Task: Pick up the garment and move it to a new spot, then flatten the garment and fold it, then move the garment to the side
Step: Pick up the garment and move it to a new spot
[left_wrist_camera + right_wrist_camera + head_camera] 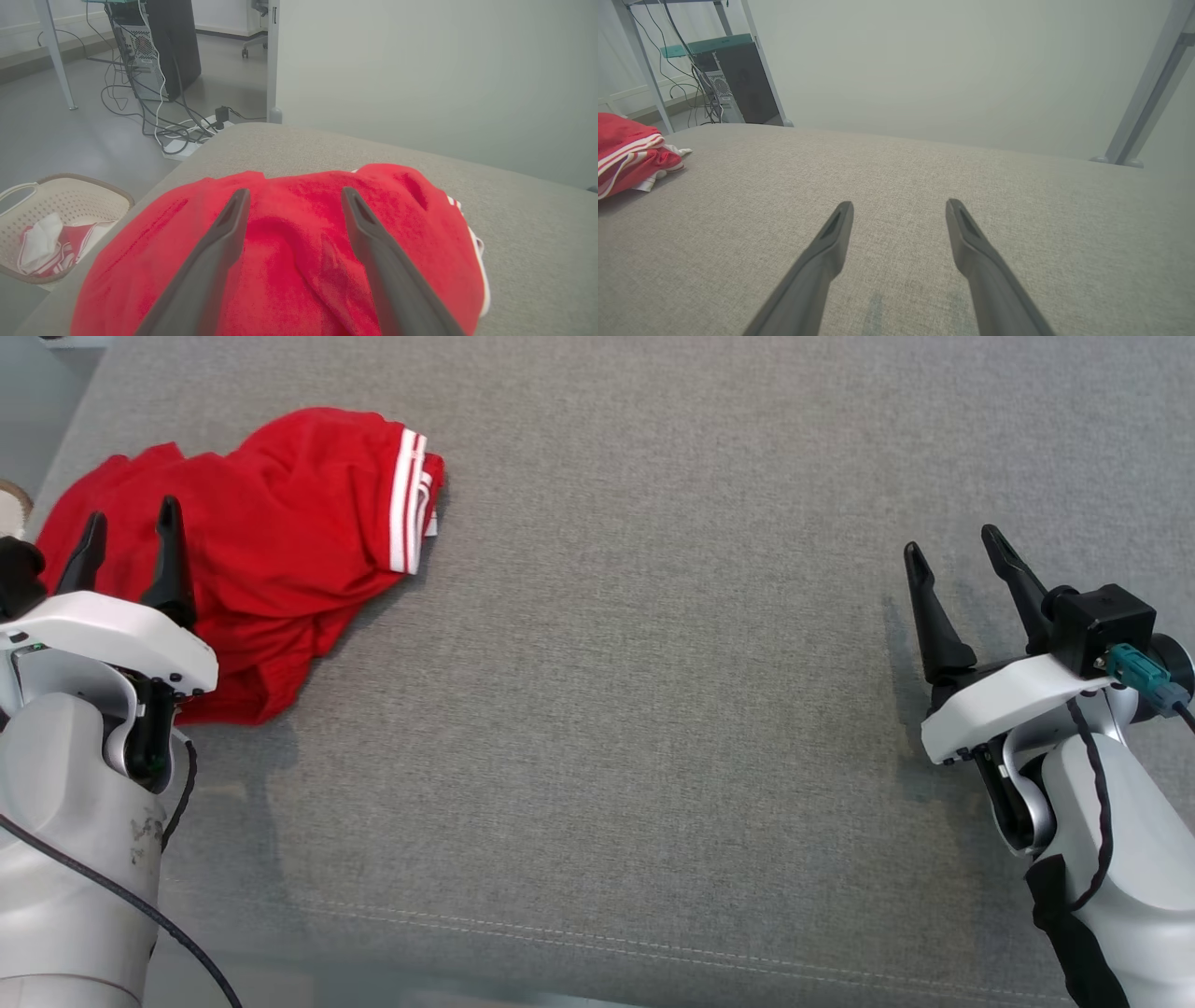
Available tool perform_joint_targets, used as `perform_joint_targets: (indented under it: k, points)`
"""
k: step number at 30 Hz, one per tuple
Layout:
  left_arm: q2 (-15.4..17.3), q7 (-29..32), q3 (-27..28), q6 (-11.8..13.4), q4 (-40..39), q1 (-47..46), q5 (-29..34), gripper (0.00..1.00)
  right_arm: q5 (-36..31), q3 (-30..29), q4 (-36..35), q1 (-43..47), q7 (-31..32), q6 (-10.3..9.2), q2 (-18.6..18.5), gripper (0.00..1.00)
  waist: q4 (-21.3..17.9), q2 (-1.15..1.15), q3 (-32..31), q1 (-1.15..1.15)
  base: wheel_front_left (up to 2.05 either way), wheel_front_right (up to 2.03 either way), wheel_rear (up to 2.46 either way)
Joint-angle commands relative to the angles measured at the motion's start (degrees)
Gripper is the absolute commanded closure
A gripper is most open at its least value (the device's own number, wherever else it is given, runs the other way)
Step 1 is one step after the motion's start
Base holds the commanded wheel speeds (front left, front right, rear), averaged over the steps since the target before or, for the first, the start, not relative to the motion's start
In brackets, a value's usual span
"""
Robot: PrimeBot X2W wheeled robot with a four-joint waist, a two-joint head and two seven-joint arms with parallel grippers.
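Garment [280, 541] lies crumpled at far left beneath the wide-spread, empty left gripper [132, 511]; the right gripper [949, 539] gapes empty too.

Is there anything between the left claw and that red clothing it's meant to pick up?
Nothing visible is in the way. The open left claw is right over the crumpled red garment, with no object between them.

The left gripper [132, 511] and the right gripper [950, 539] are each made of two long, dark, tapered fingers [171, 560] set in a white housing [103, 630]. Pale grey shells are seen on both arms. A black camera block [1106, 616] with a teal connector [1141, 672] is fixed at the right wrist. Black cables [1100, 803] are led along the arms, and dark scuff marks [142, 831] are seen on the left forearm [65, 803].
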Motion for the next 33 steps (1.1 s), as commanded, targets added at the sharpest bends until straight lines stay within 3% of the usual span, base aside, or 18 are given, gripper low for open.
perform_joint_targets:
  k: [1,10,18,19,20,24,29,33]
  points:
    - [3.23,0.01,-0.05,-0.38,-0.62,-1.64,-2.48,0.00,-0.03,0.83,-1.45,-1.14,-0.77,0.25,0.20,0.00,-2.32,0.00,2.43,0.00,0.00,0.00,0.00]
    - [1.42,-1.94,-3.38,-0.39,5.57,-2.13,-9.34,0.00,-0.01,0.82,-1.53,-1.82,-0.77,0.25,0.10,0.00,-5.15,0.00,4.00,0.00,0.00,0.00,0.00]
    - [1.87,-3.02,-2.73,0.22,9.98,-3.62,-8.57,0.00,-0.12,0.29,-1.61,-1.65,-0.77,0.25,-0.37,0.00,-6.90,0.00,4.27,0.00,0.00,0.00,0.00]
    - [1.97,-3.05,-2.65,0.46,9.51,-3.85,-8.09,0.63,-0.06,0.16,-1.61,-1.58,-0.77,0.25,-0.37,0.00,-6.97,0.00,4.23,0.00,0.00,0.00,0.00]
    - [2.04,-3.07,-2.25,0.79,8.55,-3.93,-7.72,1.00,-0.02,0.02,-1.61,-1.53,-0.77,0.25,-0.33,0.00,-7.03,0.00,4.21,0.00,0.00,0.00,0.00]
    - [2.17,-3.10,-0.78,3.61,2.04,-2.99,-4.09,1.00,0.16,-0.60,-1.51,-1.28,-0.77,0.25,0.08,0.00,-6.92,0.00,3.76,0.00,0.00,0.00,0.00]
    - [0.65,-3.10,2.73,8.11,-13.60,0.26,3.57,1.00,0.25,-1.34,-1.25,-0.31,-0.77,0.25,1.01,0.00,-6.23,0.00,2.56,0.00,0.00,0.00,0.00]
    - [-1.74,-3.11,4.95,8.94,-26.58,2.88,9.79,1.00,0.47,-1.36,-0.83,0.39,-0.77,0.25,1.40,0.00,-5.94,0.00,1.30,0.00,0.00,0.00,0.00]
